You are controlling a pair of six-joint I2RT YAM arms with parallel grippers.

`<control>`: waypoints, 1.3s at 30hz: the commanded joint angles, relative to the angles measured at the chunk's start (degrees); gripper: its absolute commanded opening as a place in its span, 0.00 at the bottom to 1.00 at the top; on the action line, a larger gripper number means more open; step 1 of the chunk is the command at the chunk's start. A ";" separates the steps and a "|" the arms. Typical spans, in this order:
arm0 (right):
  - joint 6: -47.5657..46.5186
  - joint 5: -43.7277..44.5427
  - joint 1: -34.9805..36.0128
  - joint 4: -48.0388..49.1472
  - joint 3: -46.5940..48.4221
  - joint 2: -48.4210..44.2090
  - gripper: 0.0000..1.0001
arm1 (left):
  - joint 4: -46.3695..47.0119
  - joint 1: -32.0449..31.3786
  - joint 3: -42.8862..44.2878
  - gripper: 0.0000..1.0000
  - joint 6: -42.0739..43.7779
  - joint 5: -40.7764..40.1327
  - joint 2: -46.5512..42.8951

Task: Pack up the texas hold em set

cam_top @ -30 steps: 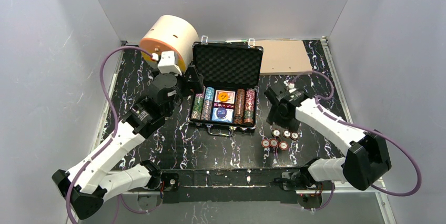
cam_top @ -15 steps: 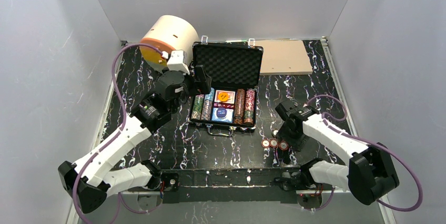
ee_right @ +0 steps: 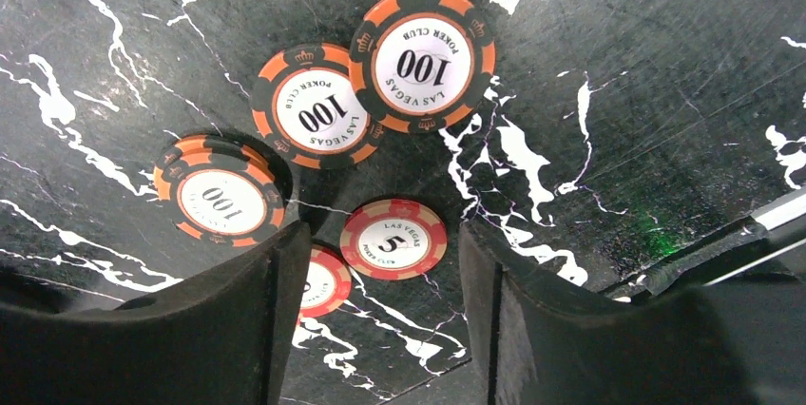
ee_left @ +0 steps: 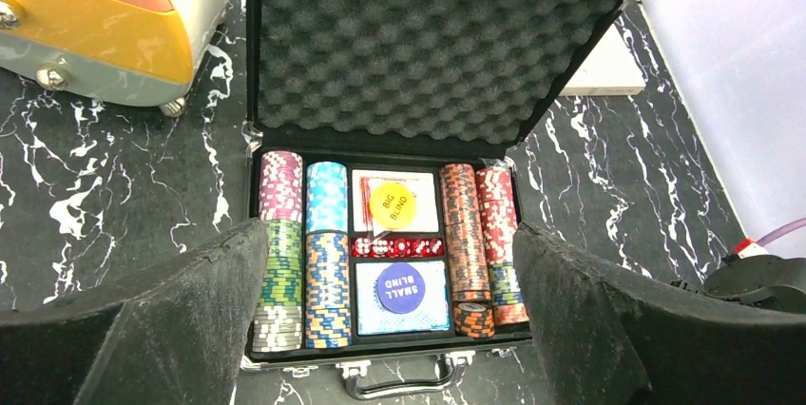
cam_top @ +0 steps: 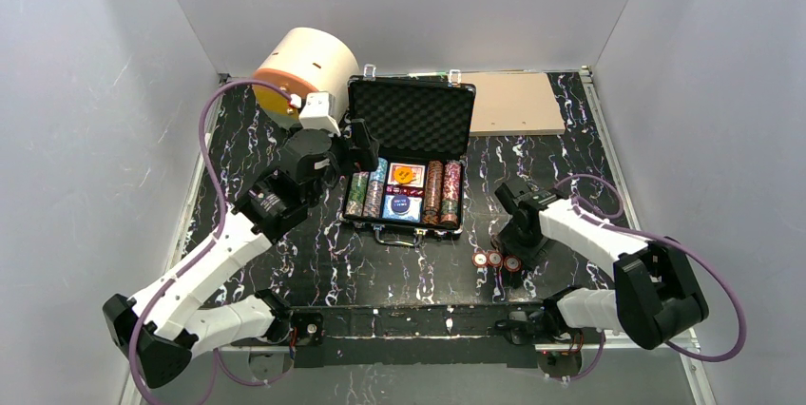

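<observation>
Nearest me, just inside the table's (cam_top: 314, 262) front edge, my right arm (cam_top: 580, 234) doubles back low from its base, wrist bent down over the loose chips; my right jaws stand partly open and point at the table, holding nothing; the red 5 chip (ee_right: 393, 239) lies flat between my two fingers (ee_right: 238, 329), a little apart from each. A second red chip (ee_right: 323, 283) is half hidden under the left finger. Just beyond, four orange-and-black 100 chips (ee_right: 311, 114) lie flat, two of them stacked. To the right of the chips there is bare marbled table as far as the side wall (cam_top: 722, 139); to their left a bare stretch runs up to the briefcase.

The briefcase (cam_top: 409, 220) sits mid-table, handle (cam_top: 399, 237) toward me, foam-lined lid (ee_left: 418, 44) standing upright on the far side. Inside it are chip columns (ee_left: 328, 272) on the left and right, a red deck under the BIG BLIND button (ee_left: 394, 203), a row of red dice (ee_left: 397, 247), and a blue deck under the SMALL BLIND button (ee_left: 400, 288).

My left arm (cam_top: 214, 258) stretches out diagonally to the briefcase's far left corner; my left jaws gape as wide as they go, holding nothing, hovering just beside the lid's left edge and looking across the tray.

Behind that wrist is the cream cylinder (cam_top: 309, 63), close by; the tan board (cam_top: 511, 103) lies far right, against the back wall.
</observation>
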 commanded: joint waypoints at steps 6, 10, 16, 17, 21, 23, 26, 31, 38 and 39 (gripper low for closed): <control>5.05 0.23 -0.76 -0.28 -1.40 3.64 0.61 | -0.70 -0.03 0.39 0.98 0.82 -2.93 -4.02; 6.56 0.99 -0.79 0.12 -2.25 2.50 0.58 | -0.89 -0.03 0.46 0.98 0.99 -2.77 -4.11; 5.56 1.48 -0.76 2.53 -3.18 -0.43 0.52 | -1.30 -0.01 2.46 0.98 1.39 -2.18 -2.52; 5.45 1.50 -0.76 2.50 -3.09 -0.33 0.52 | -1.24 -0.06 2.48 0.98 1.27 -2.28 -2.51; 3.58 -0.26 -0.77 2.01 -2.85 -0.13 0.52 | -0.57 -0.01 1.50 0.98 0.08 -1.64 -2.25; 2.24 0.47 -0.77 1.33 -2.91 -0.22 0.54 | -0.90 -0.05 2.18 0.98 -0.51 -0.81 -1.83; 1.37 0.68 -0.77 1.64 -3.62 0.10 0.58 | -0.87 -0.07 2.10 0.97 -1.10 -0.59 -2.16; 2.80 -1.72 -0.78 4.72 -5.70 0.05 0.57 | -0.83 -0.06 0.74 0.97 -1.75 -0.54 -3.74; 1.66 0.09 -0.76 1.82 -1.92 1.24 0.48 | -1.06 -0.05 0.87 0.97 -1.83 -0.17 -3.39; 1.06 0.43 -0.76 1.16 -1.08 1.35 0.48 | -1.12 -0.05 1.30 0.97 -1.80 0.39 -3.02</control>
